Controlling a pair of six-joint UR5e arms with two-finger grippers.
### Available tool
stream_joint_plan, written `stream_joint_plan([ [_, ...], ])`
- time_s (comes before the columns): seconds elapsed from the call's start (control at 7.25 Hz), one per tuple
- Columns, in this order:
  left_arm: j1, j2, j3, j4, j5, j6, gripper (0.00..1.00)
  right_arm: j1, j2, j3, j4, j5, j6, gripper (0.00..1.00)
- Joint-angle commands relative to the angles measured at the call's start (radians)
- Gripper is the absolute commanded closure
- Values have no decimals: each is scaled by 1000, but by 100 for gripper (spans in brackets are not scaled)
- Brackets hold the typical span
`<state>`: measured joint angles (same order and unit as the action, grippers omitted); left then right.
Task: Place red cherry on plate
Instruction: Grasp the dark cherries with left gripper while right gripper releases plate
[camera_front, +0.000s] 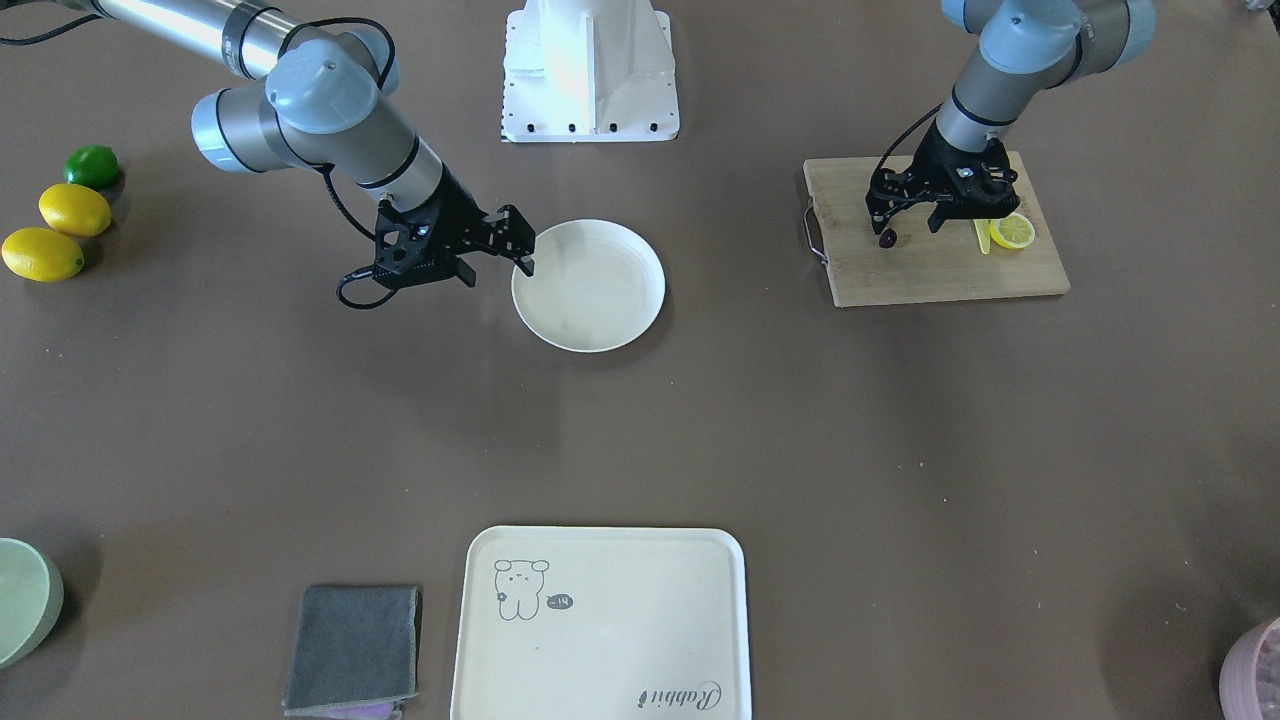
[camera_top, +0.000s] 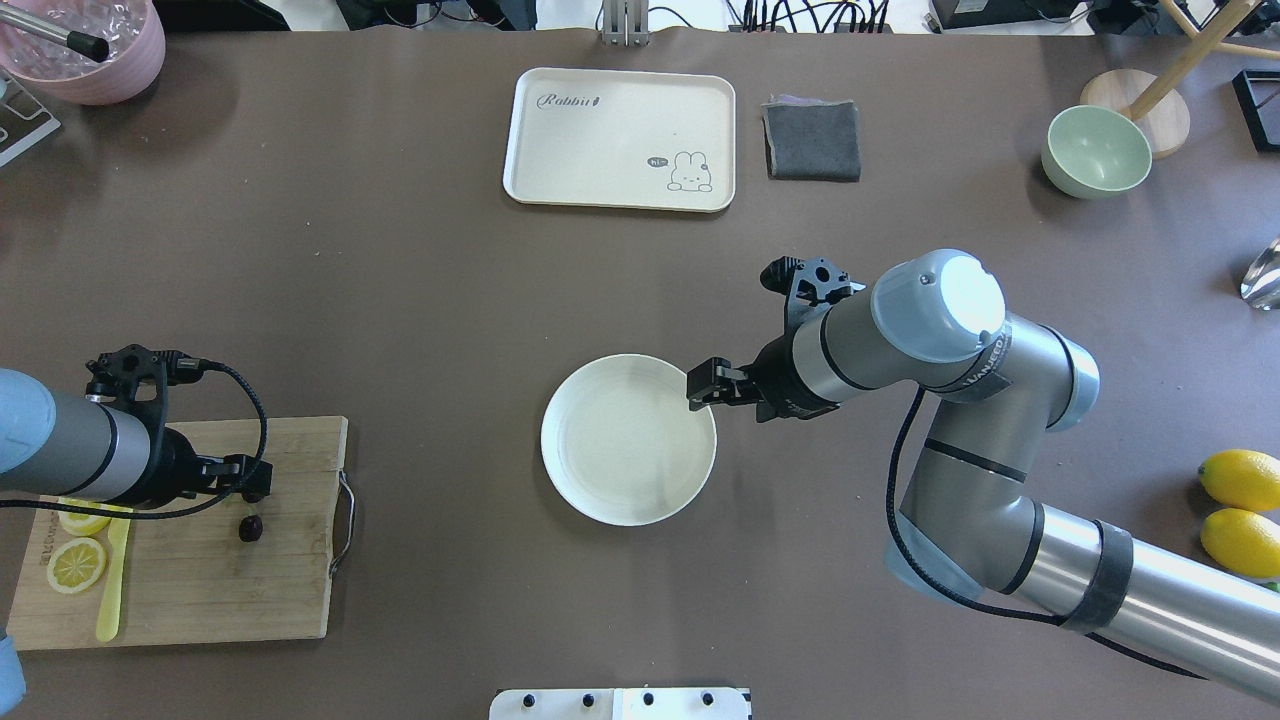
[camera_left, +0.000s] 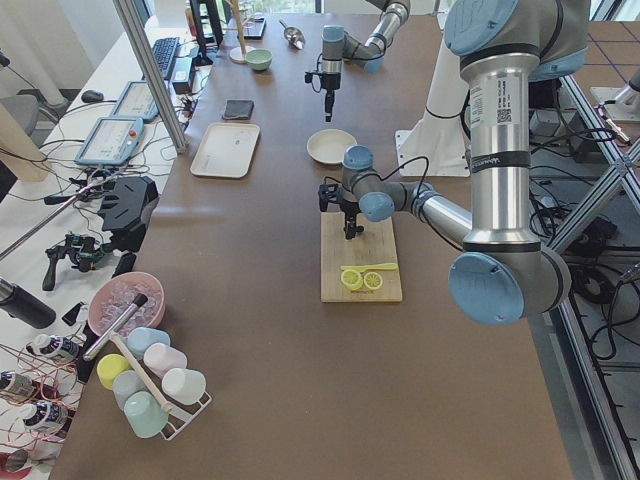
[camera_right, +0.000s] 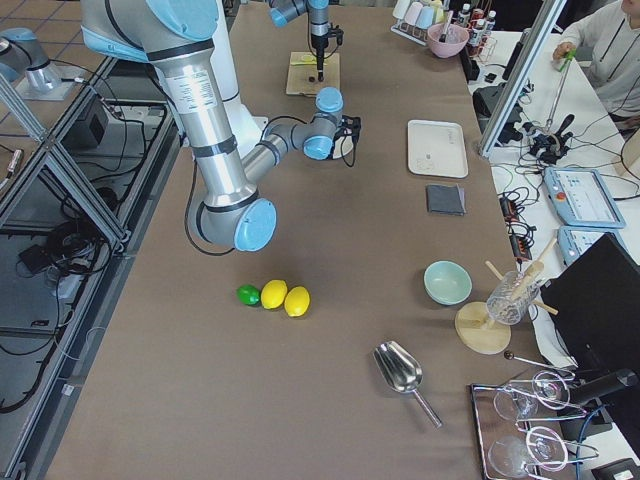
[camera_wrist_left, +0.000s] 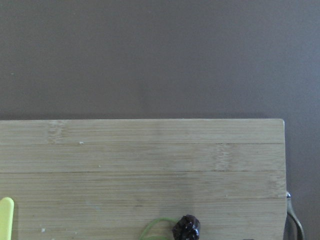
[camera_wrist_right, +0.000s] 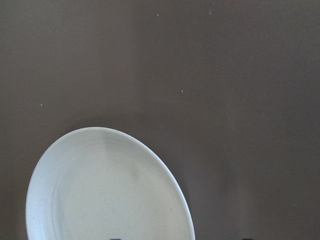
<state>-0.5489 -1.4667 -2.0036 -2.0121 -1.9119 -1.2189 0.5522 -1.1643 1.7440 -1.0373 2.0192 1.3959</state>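
The red cherry (camera_front: 887, 238) (camera_top: 250, 527) (camera_wrist_left: 186, 228), tiny and near-black with a thin green stem, lies on a wooden cutting board (camera_front: 940, 270) (camera_top: 200, 590). My left gripper (camera_front: 908, 225) (camera_top: 240, 490) hangs over it, open, fingers spread and the cherry by one fingertip. Whether that finger touches it I cannot tell. The round cream plate (camera_front: 588, 285) (camera_top: 628, 440) (camera_wrist_right: 100, 195) sits empty mid-table. My right gripper (camera_front: 500, 262) (camera_top: 705, 385) is open beside the plate's rim, holding nothing.
Lemon slices (camera_front: 1012, 231) and a yellow knife (camera_top: 110, 590) share the board. A cream tray (camera_top: 620, 140), a grey cloth (camera_top: 812, 140) and a green bowl (camera_top: 1095, 152) lie on the far side. Whole lemons (camera_front: 42, 254) and a lime (camera_front: 92, 166) sit at the right arm's end.
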Motion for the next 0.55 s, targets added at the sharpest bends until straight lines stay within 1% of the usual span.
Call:
stream_joint_plan([
  [0.0, 15, -20, 28, -2, 32, -1, 24, 35, -18, 23, -1, 38, -1, 0],
  [0.14, 23, -18, 28, -2, 33, -1, 45, 34, -20, 22, -1, 33, -1, 0],
  [0.41, 27, -18, 20, -2, 25, -4, 98, 34, -26, 23, -1, 26, 3, 0],
])
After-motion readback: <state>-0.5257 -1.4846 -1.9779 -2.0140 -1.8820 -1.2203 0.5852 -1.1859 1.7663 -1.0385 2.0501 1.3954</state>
